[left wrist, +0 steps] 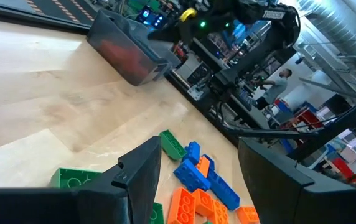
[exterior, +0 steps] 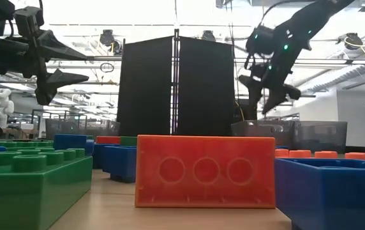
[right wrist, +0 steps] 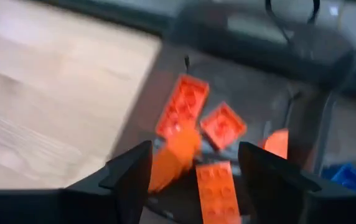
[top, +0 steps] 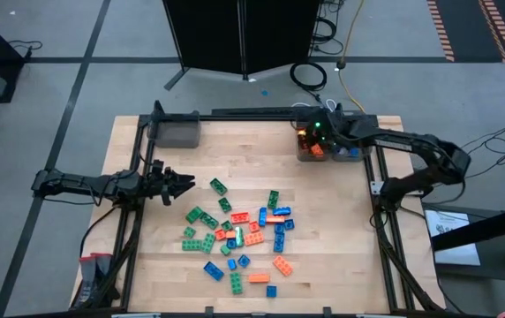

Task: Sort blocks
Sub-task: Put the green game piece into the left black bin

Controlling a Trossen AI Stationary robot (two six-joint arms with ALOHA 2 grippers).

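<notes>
**Inspector A:** We find the blocks (top: 244,238) heaped at the table's centre, spreading toward 6 o'clock. Several orange ones (right wrist: 184,106) already lie in a grey bin (top: 310,152) at 1 o'clock.

**Inspector B:** We judge them light, rigid and smooth-sided. Best hold is across the 2 flat long sides, below the studs.

**Inspector A:** They are small studded bricks in green, orange and blue.

**Inspector B:** The right gripper (right wrist: 193,171) hangs over that bin, fingers parted, clamping nothing; an orange brick (right wrist: 172,155) sits between them, apparently loose. The left gripper (top: 177,185) hovers at 9 o'clock, fingers apart, empty.
</notes>
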